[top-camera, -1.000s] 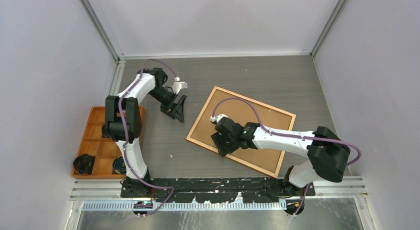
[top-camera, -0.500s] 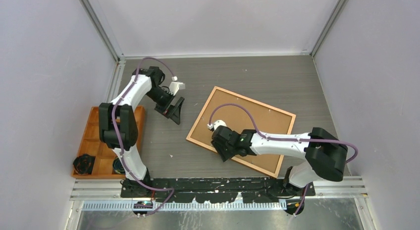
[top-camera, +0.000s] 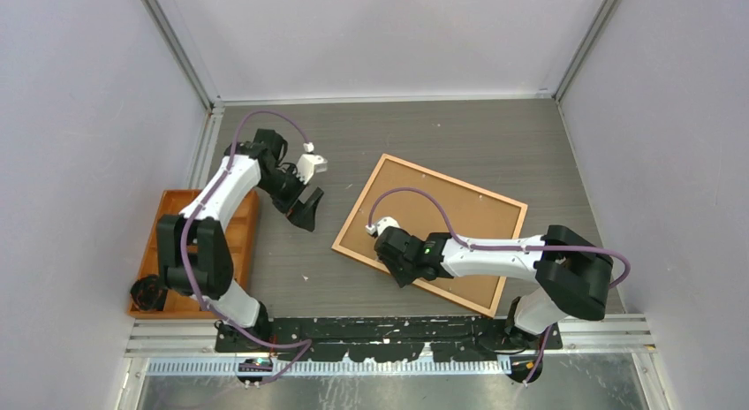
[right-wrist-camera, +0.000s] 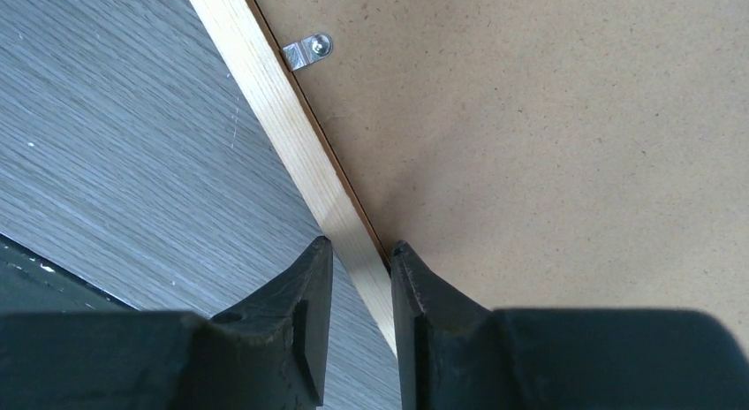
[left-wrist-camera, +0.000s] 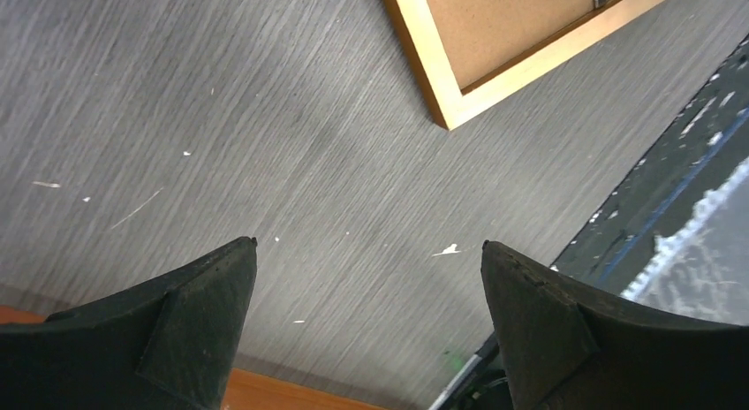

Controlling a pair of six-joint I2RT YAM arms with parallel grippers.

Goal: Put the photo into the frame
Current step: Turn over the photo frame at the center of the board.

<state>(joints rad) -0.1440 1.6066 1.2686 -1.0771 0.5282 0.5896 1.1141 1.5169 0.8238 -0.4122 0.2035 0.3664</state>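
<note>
the frame [top-camera: 477, 220] lies back-up on the table [left-wrist-camera: 221, 118], brown fibreboard showing. the photo is not visible in any view, so whether it is already under the board cannot be told.

the right gripper [right-wrist-camera: 358, 251] straddles the frame's near rail [right-wrist-camera: 265, 101]. one of its fingers [right-wrist-camera: 291, 322] is on the table side and the other is on the fibreboard side. the rail fills the gap between them, so they appear clenched on the wood. a small metal clip [right-wrist-camera: 309, 49] sits on the board well ahead of the fingertips, beside the same rail.

the left gripper [left-wrist-camera: 369, 246] hangs over bare table with its fingers spread wide and nothing between them. the frame's corner is far ahead of its tips, and the orange tray [left-wrist-camera: 300, 398] is just behind them.

the step in hand looks like taking hold of the rail to lift or turn the frame. the rail is thin and the frame is wide, so a pinch at one point would probably let it swing. the grip should sit square across the wood and deep enough not to slip. the raise should be slow, and the free left fingers could steady the other side.
</note>
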